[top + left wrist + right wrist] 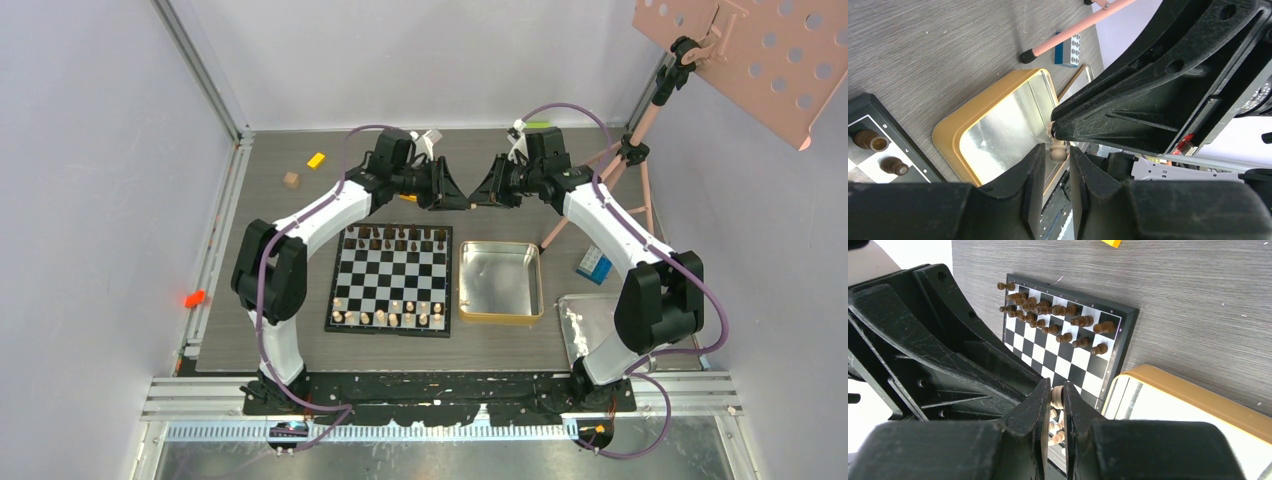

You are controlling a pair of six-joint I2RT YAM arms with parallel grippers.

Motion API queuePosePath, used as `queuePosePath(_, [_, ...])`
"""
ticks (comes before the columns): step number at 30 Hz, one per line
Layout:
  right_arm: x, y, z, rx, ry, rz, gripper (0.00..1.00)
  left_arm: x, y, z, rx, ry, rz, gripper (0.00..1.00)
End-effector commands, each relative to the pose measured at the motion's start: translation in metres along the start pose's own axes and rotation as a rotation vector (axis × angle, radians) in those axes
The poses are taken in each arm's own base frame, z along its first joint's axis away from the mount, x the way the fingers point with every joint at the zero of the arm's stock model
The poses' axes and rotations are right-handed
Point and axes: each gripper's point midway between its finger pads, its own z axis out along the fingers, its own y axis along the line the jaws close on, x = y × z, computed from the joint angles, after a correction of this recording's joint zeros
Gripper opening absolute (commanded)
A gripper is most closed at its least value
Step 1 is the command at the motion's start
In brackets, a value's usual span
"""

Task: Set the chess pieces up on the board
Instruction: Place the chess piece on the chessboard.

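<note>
Late stage, not finished. The board (392, 278) lies on the surface just left of centre in the top view. Dark chess pieces (397, 238) fill its top edge in two rows. Pale chess pieces (390, 319) line its bottom edge, and the second pale row looks patchy, with open squares toward its left; the pieces are too small to count. The gold tin (500, 318), just right of the board, has a pale piece inside, at its left edge.

One pale piece (1058, 154) is in the air, above the board's top-right corner and the tin, where both arms meet tip to tip. The right pincer (1056, 388) is clamped on it. The left pincer (452, 192) has its jaws narrowly apart on either side of the piece's lower end. Cannot tell if they touch it yet. Reads as a handover, right to left.

Judgement on what is left: finish the pass, set this piece on a free pale square, then fill whatever gaps remain in that row. A spare piece is visible in the gold tin.
</note>
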Motion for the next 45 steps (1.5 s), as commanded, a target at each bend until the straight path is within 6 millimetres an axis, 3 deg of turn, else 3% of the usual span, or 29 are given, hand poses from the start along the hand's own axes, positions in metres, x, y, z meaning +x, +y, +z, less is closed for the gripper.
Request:
queuePosePath(1, [-0.007, 0.007, -0.002, -0.036, -0.03, -0.008, 0.01, -0.012, -0.024, 0.001, 0.077, -0.024, 0.049, 0.26])
queuePosePath(11, [-0.006, 0.007, 0.0, -0.039, -0.028, -0.002, 0.01, -0.01, -0.022, 0.006, 0.089, -0.014, 0.026, 0.18])
queuePosePath(16, [-0.007, 0.007, 0.0, -0.044, -0.026, -0.006, 0.03, -0.01, -0.022, 0.005, 0.09, -0.016, 0.025, 0.05])
queuePosePath(18, [-0.009, 0.007, -0.002, -0.051, -0.031, -0.008, 0.09, -0.009, -0.022, 0.003, 0.087, -0.015, 0.038, 0.0])
queuePosePath(24, [-0.026, 0.017, -0.021, -0.127, -0.055, -0.016, 0.36, -0.005, -0.016, -0.012, 0.034, -0.003, 0.11, 0.0])
queuePosePath(29, [-0.041, 0.029, -0.039, -0.228, -0.077, 0.002, 0.55, 0.012, -0.005, -0.028, -0.033, 0.051, 0.232, 0.0])
queuePosePath(34, [-0.051, 0.025, -0.059, -0.245, -0.117, -0.027, 0.56, 0.04, 0.015, -0.058, -0.154, 0.199, 0.39, 0.0])
queuePosePath(38, [-0.05, 0.006, -0.073, -0.187, -0.139, -0.105, 0.55, 0.063, 0.035, -0.093, -0.283, 0.358, 0.502, 0.0])
queuePosePath(45, [-0.03, -0.033, -0.082, -0.061, -0.135, -0.24, 0.53, 0.108, 0.075, -0.15, -0.471, 0.644, 0.536, 0.0])
